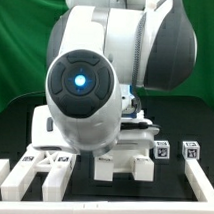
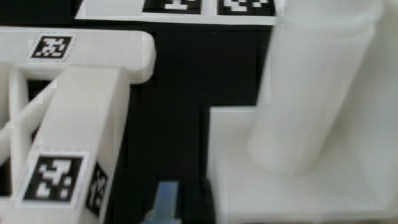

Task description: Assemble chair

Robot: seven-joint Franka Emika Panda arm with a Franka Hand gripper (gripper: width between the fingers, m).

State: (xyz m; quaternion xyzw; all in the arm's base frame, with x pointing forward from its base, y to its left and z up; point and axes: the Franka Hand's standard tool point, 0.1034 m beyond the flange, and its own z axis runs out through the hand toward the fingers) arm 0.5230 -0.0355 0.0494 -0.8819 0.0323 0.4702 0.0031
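Note:
The chair is in loose white parts with black-and-white tags. In the wrist view a framed part [image 2: 80,110] with slanted struts and tags lies beside a thick white slab [image 2: 302,180] that carries a round post [image 2: 311,90]. Of my gripper [image 2: 196,208] only one bluish fingertip [image 2: 166,200] shows, close to the slab's edge with a dark gap between. The other finger is hidden. In the exterior view the arm [image 1: 96,75] hides the gripper, and a white blocky part [image 1: 123,166] sits under it.
Two small tagged cubes [image 1: 162,150] [image 1: 190,153] stand at the exterior view's right. Tagged white pieces [image 1: 48,163] lie at the lower left. White rails [image 1: 4,176] [image 1: 202,183] border the black table. More tags [image 2: 214,5] show at the wrist view's far edge.

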